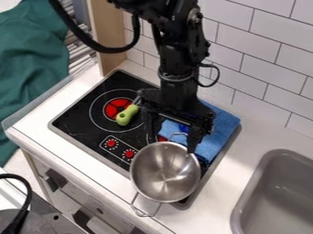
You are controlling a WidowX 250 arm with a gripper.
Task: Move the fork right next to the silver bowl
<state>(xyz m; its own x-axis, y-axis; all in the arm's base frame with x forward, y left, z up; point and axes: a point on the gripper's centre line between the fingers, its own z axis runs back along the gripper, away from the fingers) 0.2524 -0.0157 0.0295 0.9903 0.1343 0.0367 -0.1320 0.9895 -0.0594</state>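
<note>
Lead: Where is the fork [127, 115]?

Second: On the stove [76, 121], its green handle over the red burner [115, 108]. The metal part slants up toward the arm [178, 55]; I cannot make out the tines.

Lead: State of the pincer [172, 145]?

Second: Spread wide, with no grip on the fork. It hangs in front of the cloth [218, 131], just above the near part of the stove and beside the bowl [164, 171].

Lead: Step in hand?

Second: In my judgement, getting hold of the fork. Shift over to the handle, turn the pincer so its two sides straddle the narrow width, then lower straight down. Close near the middle for balance, and lift enough to clear the bowl's rim and wire loops.

Lead: And the placing?

Second: Set it flat beside the bowl, near but outside it. A low swing could knock the bowl, which reaches past the stove's edge over the counter [250, 130].

Lead: Materials?

Second: The handle is smooth, rounded, probably plastic. The bowl is thin, shiny metal, round and deep. The stove top is glossy black; the cloth is soft, blue and nappy. The sink [245, 196] is matt grey with rounded corners.
</note>
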